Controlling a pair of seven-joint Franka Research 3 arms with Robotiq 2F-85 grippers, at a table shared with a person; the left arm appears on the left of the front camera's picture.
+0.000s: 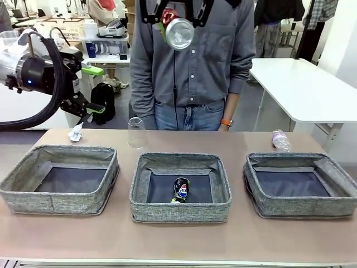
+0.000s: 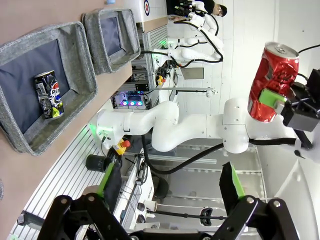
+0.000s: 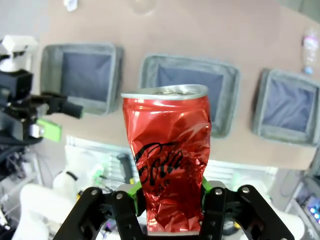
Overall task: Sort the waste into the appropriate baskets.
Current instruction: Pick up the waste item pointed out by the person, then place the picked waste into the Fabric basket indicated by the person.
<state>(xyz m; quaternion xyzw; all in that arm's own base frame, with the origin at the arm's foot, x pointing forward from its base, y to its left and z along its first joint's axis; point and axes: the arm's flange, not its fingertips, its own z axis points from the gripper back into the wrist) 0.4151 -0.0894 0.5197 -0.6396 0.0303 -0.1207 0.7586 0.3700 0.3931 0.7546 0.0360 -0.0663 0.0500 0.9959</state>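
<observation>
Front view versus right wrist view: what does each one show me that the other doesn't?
From the front: the person standing opposite, and the dark blue can lying in the middle basket. From the right wrist: the red can and its crumpled, lettered side, clamped in the right gripper. Shared: the three baskets, the small clear bottle, and the red can itself.

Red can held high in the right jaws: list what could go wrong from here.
1. The red can is crushed, and the right jaws pinch only its dented lower half, so it could slip or tilt out.
2. If it is released from this height, it could bounce off the dark blue can and out of the middle basket.
</observation>
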